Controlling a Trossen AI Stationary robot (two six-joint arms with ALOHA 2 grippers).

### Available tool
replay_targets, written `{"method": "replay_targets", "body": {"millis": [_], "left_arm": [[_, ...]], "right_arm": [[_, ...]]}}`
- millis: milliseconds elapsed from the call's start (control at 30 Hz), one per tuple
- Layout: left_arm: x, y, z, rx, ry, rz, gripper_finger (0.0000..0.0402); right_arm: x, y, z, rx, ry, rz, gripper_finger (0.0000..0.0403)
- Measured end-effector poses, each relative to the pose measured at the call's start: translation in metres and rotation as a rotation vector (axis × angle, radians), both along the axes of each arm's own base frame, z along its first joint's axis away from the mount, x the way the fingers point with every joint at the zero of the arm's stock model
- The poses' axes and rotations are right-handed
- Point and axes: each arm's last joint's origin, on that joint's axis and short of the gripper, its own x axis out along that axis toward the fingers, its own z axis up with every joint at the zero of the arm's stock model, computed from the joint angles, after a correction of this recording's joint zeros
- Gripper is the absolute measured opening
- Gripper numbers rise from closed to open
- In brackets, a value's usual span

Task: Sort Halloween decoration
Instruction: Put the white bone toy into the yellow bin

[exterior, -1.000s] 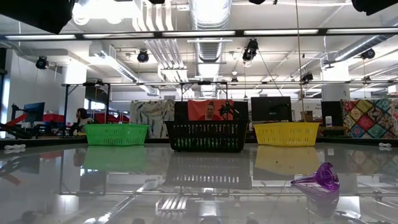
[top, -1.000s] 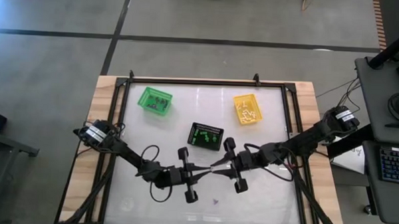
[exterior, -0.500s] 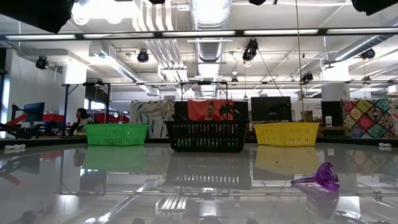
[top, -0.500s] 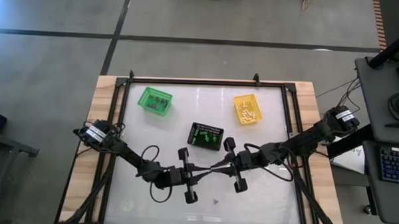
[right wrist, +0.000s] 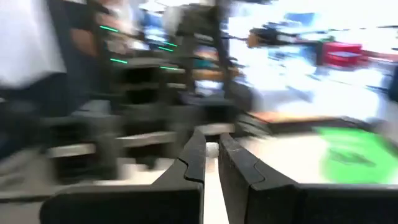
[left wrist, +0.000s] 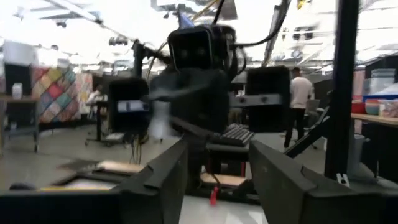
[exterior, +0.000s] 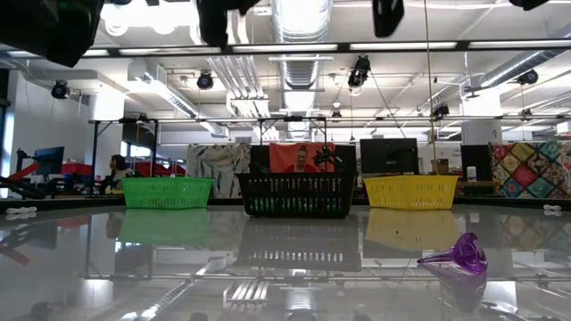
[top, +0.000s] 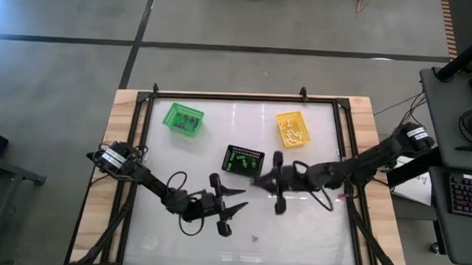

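Viewed from above, the left gripper [top: 235, 201] is sitting near the centre of the table [top: 319, 230], slightly toward six o'clock, with its two fingers [left wrist: 283, 180] spread apart and nothing between them; the left wrist view confirms the open gap. The right gripper [top: 258, 180] is lying toward one o'clock of the left one, just at the five o'clock corner of the black basket [top: 244, 159], and its fingers [right wrist: 193, 158] are pressed nearly together. In the right wrist view a small pale item [right wrist: 212, 149] is showing at the fingertips, but blur is preventing any finding on whether it is being gripped or what it is. The two grippers are standing apart from each other. The black basket is resting near the table's centre and is holding small green pieces. The green basket [top: 182, 118] is sitting toward ten o'clock with dark bits inside, and the yellow basket [top: 292, 128] toward one o'clock with pale pieces inside. A single purple trinket [exterior: 458, 255] is lying on the bare tabletop toward six o'clock, well apart from all three baskets and from both grippers; in the low view it is showing as a funnel-like shape tipped on its side. In that same view, people are showing in the room beyond the table.
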Motion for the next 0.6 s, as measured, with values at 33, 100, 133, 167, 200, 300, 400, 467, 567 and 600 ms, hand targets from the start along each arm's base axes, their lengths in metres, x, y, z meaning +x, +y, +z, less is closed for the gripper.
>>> {"method": "replay_targets", "body": {"millis": [33, 100, 133, 167, 200, 300, 400, 467, 567, 600], "left_arm": [[-0.001, 0.001, -0.002, -0.018, 0.006, 0.008, 0.0157], [-0.003, 0.003, -0.007, -0.050, 0.019, 0.016, 0.0163], [-0.004, 0.003, -0.009, -0.062, 0.023, 0.014, 0.0164], [-0.005, 0.004, -0.011, -0.076, 0.026, 0.010, 0.0164], [-0.006, 0.004, -0.012, -0.095, 0.025, 0.003, 0.0164], [-0.008, 0.005, -0.015, -0.143, 0.021, -0.015, 0.0162], [-0.010, 0.003, -0.018, -0.158, 0.029, -0.027, 0.0160], [-0.011, 0.002, -0.019, -0.155, 0.036, -0.031, 0.0159], [-0.011, 0.002, -0.019, -0.152, 0.039, -0.031, 0.0159], [-0.011, 0.002, -0.019, -0.151, 0.039, -0.031, 0.0159]], "right_arm": [[-0.001, -0.004, 0.000, -0.004, 0.024, -0.061, 0.0013], [-0.005, -0.016, -0.001, -0.018, 0.092, -0.231, 0.0013], [-0.006, -0.023, -0.004, -0.028, 0.139, -0.333, 0.0013], [-0.008, -0.031, -0.008, -0.044, 0.194, -0.440, 0.0013], [-0.011, -0.040, -0.013, -0.059, 0.255, -0.547, 0.0013], [-0.020, -0.069, -0.030, -0.024, 0.415, -0.771, 0.0013], [-0.029, -0.097, -0.042, 0.080, 0.530, -0.883, 0.0013], [-0.032, -0.112, -0.047, 0.118, 0.587, -0.913, 0.0013], [-0.032, -0.127, -0.048, 0.158, 0.616, -0.909, 0.0013], [-0.033, -0.132, -0.048, 0.169, 0.626, -0.904, 0.0013]]}}
